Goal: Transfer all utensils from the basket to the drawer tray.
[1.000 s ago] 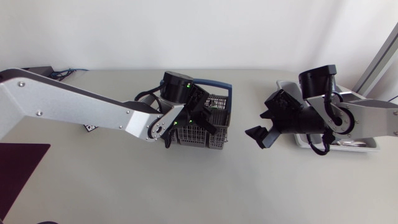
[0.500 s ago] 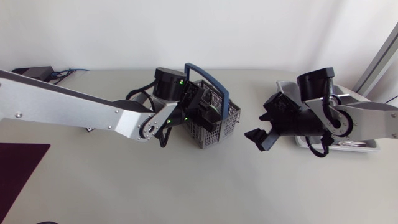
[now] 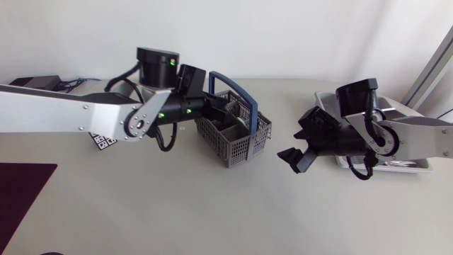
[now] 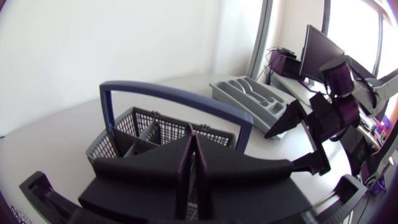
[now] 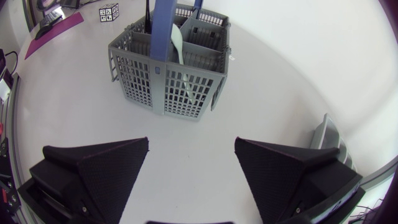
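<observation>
Head view: left gripper (image 3: 218, 110) is closed and empty just above the basket (image 3: 244, 145); right gripper (image 3: 296, 157) hangs open beside the drawer tray (image 3: 324, 98).

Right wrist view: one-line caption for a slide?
Open right tool hovers short of the grey mesh basket, a white utensil standing inside; drawer tray edge beside the tool.

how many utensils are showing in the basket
1 for sure: a white plastic spoon leaning inside the grey mesh basket. A thin black shaft nearby may be another; others may be hidden.
</observation>
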